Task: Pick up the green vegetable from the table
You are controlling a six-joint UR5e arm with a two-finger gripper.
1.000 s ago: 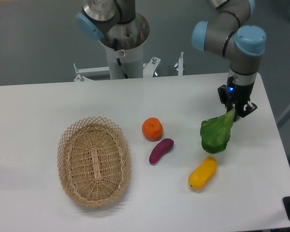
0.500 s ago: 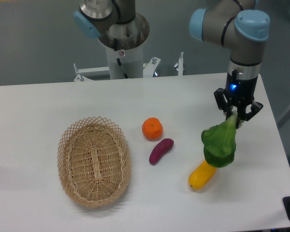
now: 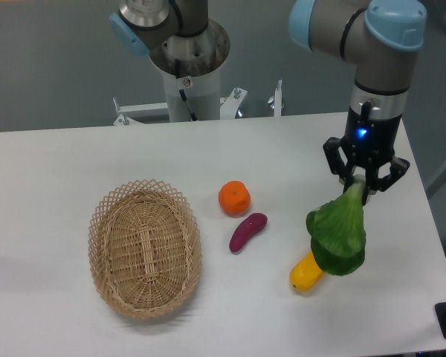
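Camera view is showing the gripper point(image 3: 365, 181) at about three o'clock on the table point(image 3: 74, 171), its jaws clamping the pale stem of the green vegetable point(image 3: 337, 234). That vegetable is hanging leaves-down, seemingly clear of the table, and is hiding the upper end of the yellow vegetable point(image 3: 305, 274). Judging by this, the lift is under way; the next move is calling for a steady rise with the grip kept firm.
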